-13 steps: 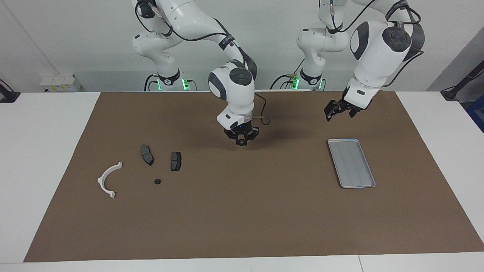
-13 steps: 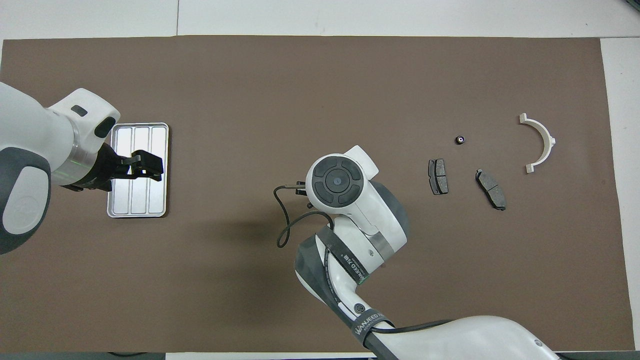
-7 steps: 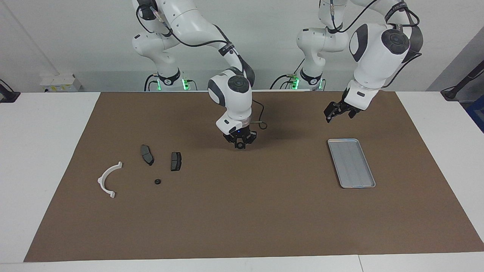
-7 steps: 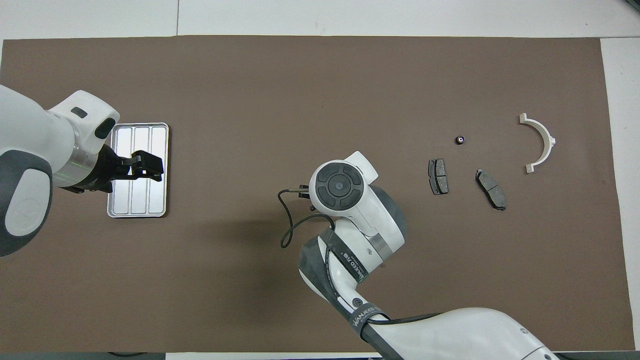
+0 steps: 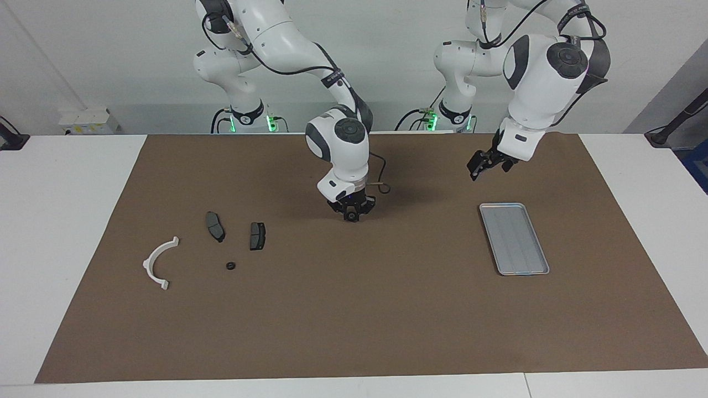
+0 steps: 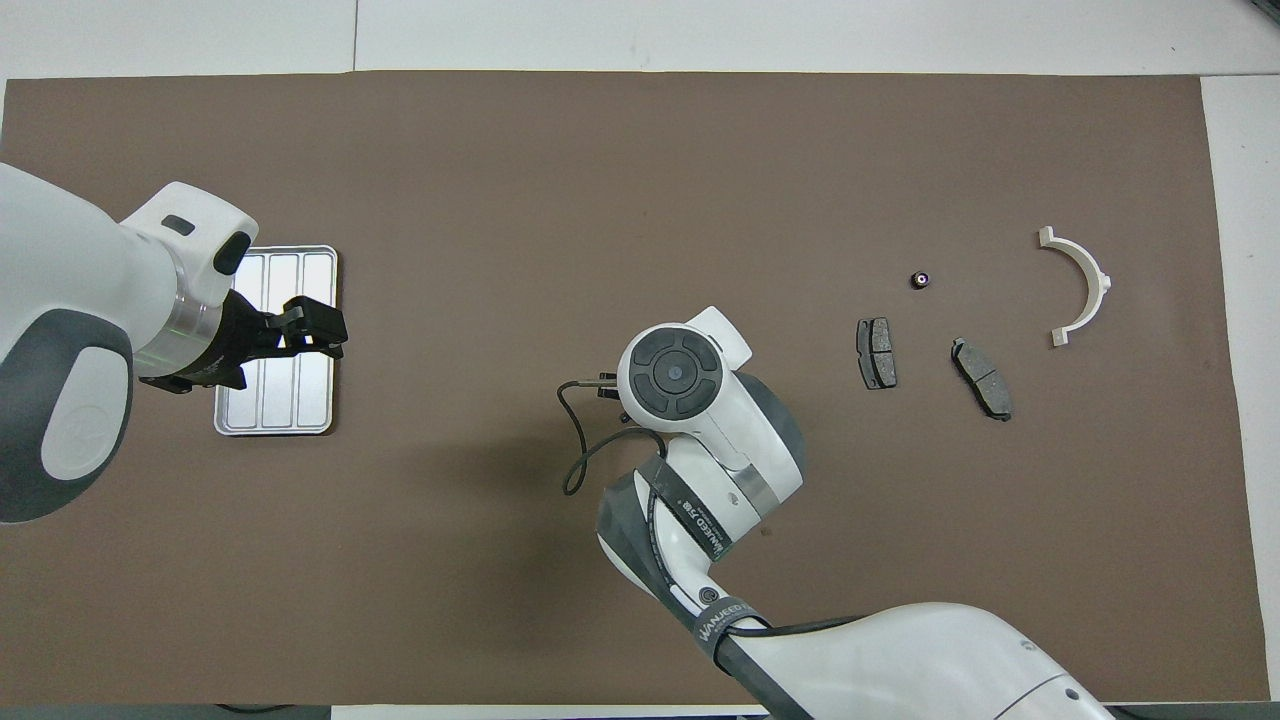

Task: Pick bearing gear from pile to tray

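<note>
A brown mat point(image 5: 354, 309) covers most of the white bench point(image 5: 66, 221), leaving bare white strips along each edge. Off the mat's corner toward the right arm's end, nearer the robots, a small white box point(image 5: 88, 120) sits against the pale wall point(image 5: 110, 55). A black fitting point(image 5: 11, 139) lies at the bench's edge past that box. Off the mat's corner at the left arm's end, a dark stand point(image 5: 676, 122) leans.

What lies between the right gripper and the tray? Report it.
Bare mat only, from right gripper to tray; the facing view shows it.
</note>
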### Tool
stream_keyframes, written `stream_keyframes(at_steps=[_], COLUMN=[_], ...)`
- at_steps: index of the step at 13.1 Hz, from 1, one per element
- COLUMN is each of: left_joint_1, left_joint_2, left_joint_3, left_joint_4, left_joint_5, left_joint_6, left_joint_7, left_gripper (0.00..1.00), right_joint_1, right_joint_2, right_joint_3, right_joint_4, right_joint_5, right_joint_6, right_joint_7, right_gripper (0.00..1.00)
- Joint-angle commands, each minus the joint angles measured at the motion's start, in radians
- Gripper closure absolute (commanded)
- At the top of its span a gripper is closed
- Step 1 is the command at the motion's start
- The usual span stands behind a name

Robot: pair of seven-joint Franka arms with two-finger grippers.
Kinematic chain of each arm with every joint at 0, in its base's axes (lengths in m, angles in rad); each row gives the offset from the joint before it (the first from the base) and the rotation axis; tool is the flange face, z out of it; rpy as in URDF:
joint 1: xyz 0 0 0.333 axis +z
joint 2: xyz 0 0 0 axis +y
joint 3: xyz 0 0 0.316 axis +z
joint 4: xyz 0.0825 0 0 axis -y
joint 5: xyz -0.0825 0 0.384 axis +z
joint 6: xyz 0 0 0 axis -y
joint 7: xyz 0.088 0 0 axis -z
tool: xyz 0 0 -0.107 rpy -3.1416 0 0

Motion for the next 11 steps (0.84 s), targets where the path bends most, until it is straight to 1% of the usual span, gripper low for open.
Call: stream_keyframes(at_steps=[1,3,8,9,10,11], left_joint_1=[-0.038,-0.041,-0.053,-0.065,-0.065,-0.072], left_joint_2=[-0.056,-0.056,-0.05,-0.048,-0.048,-0.047], left_joint_3=[0.012,0.012,0.012,0.012,0.012,0.012], left_joint_4=[-0.094,-0.106,-0.102,-0.1,-0.102,-0.102], left_joint_5=[-0.01,-0.01,-0.01,-0.01,-0.01,-0.01], left_joint_6=[0.063,0.078,0.08,0.09,0.098,0.101], left_joint_7=[-0.029,-0.029,-0.046,-0.078,-0.09,-0.092], left_gripper=[0.0,0.0,0.0,0.0,0.0,0.0], right_joint_1=[-0.014,-0.014,-0.017,-0.017,-0.019,-0.02], right_joint_2=[0.0,0.006,0.006,0.006,0.006,0.006], right_joint_3=[0.008,0.008,0.008,0.008,0.008,0.008], right_joint_4=[-0.026,-0.028,-0.026,-0.018,-0.005,0.021], right_joint_5=[0.012,0.012,0.012,0.012,0.014,0.014], right_joint_6=[0.045,0.051,0.048,0.041,0.027,-0.005], right_joint_7=[-0.03,-0.032,-0.026,-0.015,-0.006,-0.001], right_gripper=[1.0,1.0,1.0,0.53,0.37,0.36])
